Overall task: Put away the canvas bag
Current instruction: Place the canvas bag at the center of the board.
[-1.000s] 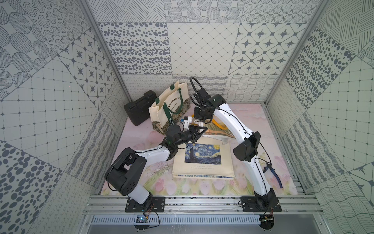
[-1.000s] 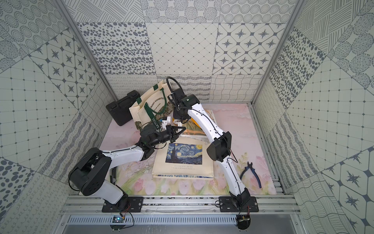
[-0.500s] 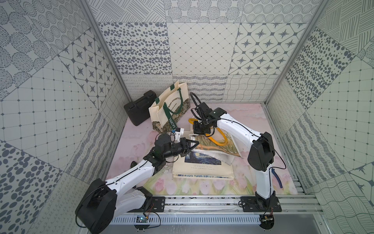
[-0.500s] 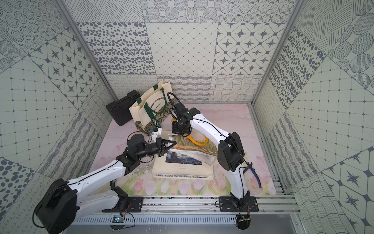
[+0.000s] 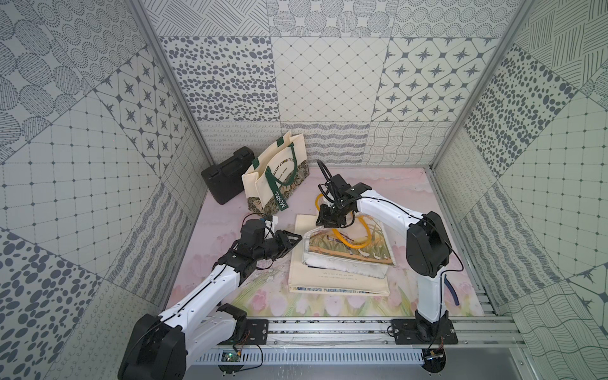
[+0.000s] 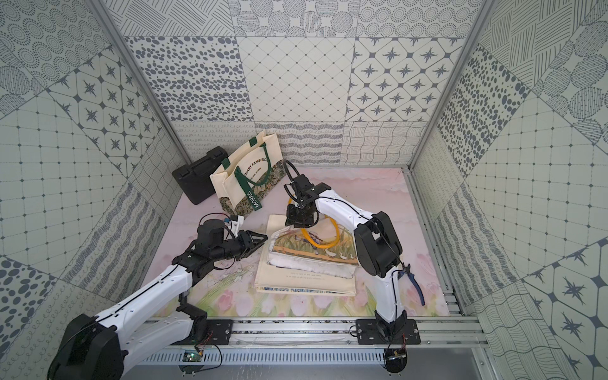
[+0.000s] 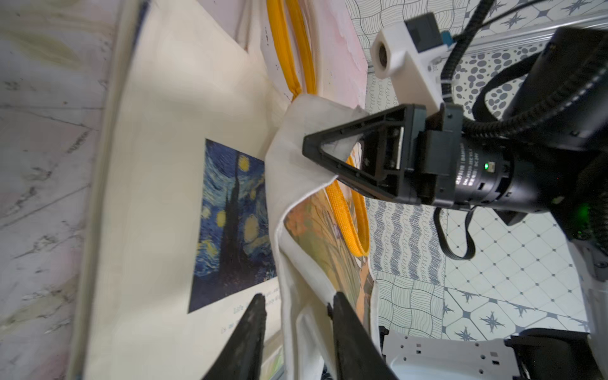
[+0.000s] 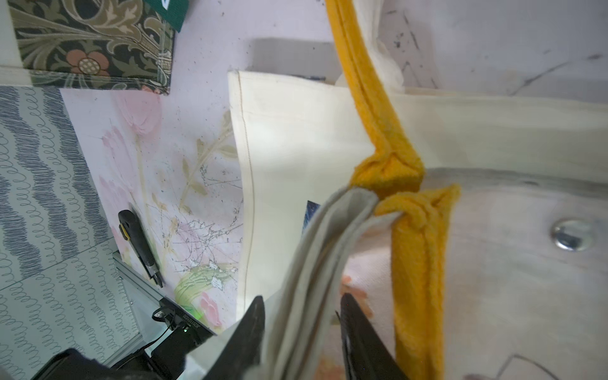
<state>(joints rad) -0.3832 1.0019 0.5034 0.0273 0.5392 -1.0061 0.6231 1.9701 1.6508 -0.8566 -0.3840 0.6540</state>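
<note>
My left claw (image 7: pixel 296 312) has its jaws apart. A corner of the canvas bag (image 5: pixel 345 263) sits loose just beyond their tips and is not squeezed. My right claw (image 8: pixel 301 316) also has its jaws apart, but with a thick fold of the bag's edge between them, right by the yellow handles (image 5: pixel 350 246).

Both claws are at the bag. The left one is at its end on my left side, and the right one points down at its far edge. The bag lies folded, with its long side running across from one arm to the other. It rests on a flat starry bag (image 5: pixel 335 279).

I think each claw should back straight off, or the loose cloth and handle loops may snag.

Farther back stands a green-handled tote (image 5: pixel 273 174), with a black case (image 5: pixel 227 177) just beside it. Blue pliers (image 6: pixel 414 286) lie well apart.
</note>
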